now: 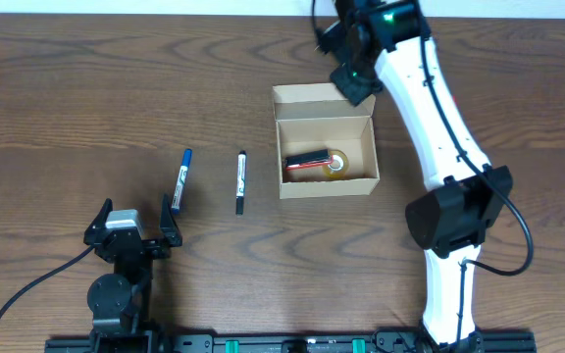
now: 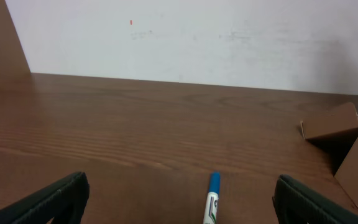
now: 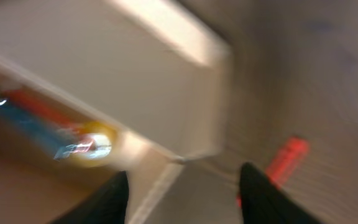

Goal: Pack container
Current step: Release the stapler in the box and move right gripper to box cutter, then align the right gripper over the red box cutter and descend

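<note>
Surface (image 1: 67,88): brown wood, carries everything. Container (image 1: 328,186) sits mid-surface w/ its lid flap (image 1: 307,95) open at the far side. Inside are a red marker (image 1: 305,160) and a round yellowish item (image 1: 337,163). Your right hand (image 1: 353,80) is at the flap's far-right corner, fingers apart, nothing held; its cam is blurred, so can't tell if it touches. Left hand (image 1: 133,220) is near the front edge, fingers wide apart, empty. Blue marker (image 1: 182,178) lies just ahead of it, long axis running roughly away from the hand. Black marker (image 1: 240,182) lies btwn blue and container. Left arm's nearer both, so prob. its pick.
</note>
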Tool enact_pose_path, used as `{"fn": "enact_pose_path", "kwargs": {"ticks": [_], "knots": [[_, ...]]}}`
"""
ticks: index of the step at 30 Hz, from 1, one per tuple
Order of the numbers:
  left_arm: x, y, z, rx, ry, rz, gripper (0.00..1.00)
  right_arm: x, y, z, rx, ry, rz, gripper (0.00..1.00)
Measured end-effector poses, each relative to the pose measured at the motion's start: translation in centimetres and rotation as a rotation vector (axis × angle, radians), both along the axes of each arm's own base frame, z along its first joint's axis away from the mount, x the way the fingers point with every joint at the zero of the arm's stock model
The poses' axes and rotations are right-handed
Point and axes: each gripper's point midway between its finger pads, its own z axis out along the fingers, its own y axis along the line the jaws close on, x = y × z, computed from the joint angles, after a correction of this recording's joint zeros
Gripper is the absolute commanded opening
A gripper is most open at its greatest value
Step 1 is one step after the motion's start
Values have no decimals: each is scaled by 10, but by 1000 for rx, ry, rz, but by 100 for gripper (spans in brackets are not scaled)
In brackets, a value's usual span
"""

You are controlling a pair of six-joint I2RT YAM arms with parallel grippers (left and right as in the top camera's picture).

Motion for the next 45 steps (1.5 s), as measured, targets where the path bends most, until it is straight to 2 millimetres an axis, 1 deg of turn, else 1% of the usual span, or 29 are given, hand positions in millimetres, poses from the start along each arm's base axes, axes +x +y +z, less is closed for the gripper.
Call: {"fn": "enact_pose_path", "kwargs": {"ticks": [3,4,6,7,8,11,13,15,17,18,22,24,26,32,34,36,39,45], "knots": [[0,0,0,0,0,0,95,15,-40,18,-79,-83,-125,68],[0,0,0,0,0,0,95,18,-56,23,-101,-102,-173,69],[0,0,0,0,0,0,95,21,-97,30,-144,-120,-276,74],[0,0,0,0,0,0,95,21,-113,32,-157,-123,-314,74],[0,0,0,0,0,0,95,21,-136,32,-165,-123,-369,74],[0,0,0,0,0,0,95,17,-186,31,-155,-114,-483,75],[0,0,0,0,0,0,95,14,-211,28,-104,-96,-530,78],[0,0,0,0,0,0,95,12,-225,24,-42,-80,-541,80],[0,0,0,0,0,0,95,11,-231,22,14,-68,-528,80],[0,0,0,0,0,0,95,12,-230,21,39,-67,-510,82],[0,0,0,0,0,0,95,21,-215,18,119,-63,-414,83],[0,0,0,0,0,0,95,25,-207,10,147,-44,-366,83],[0,0,0,0,0,0,95,28,-204,-5,150,-12,-333,83],[0,0,0,0,0,0,95,34,-206,-73,145,127,-320,84],[0,0,0,0,0,0,95,33,-208,-90,146,160,-326,83],[0,0,0,0,0,0,95,32,-209,-100,146,180,-331,83],[0,0,0,0,0,0,95,31,-211,-104,146,192,-336,83],[0,0,0,0,0,0,95,29,-216,-105,146,195,-351,85]]}}
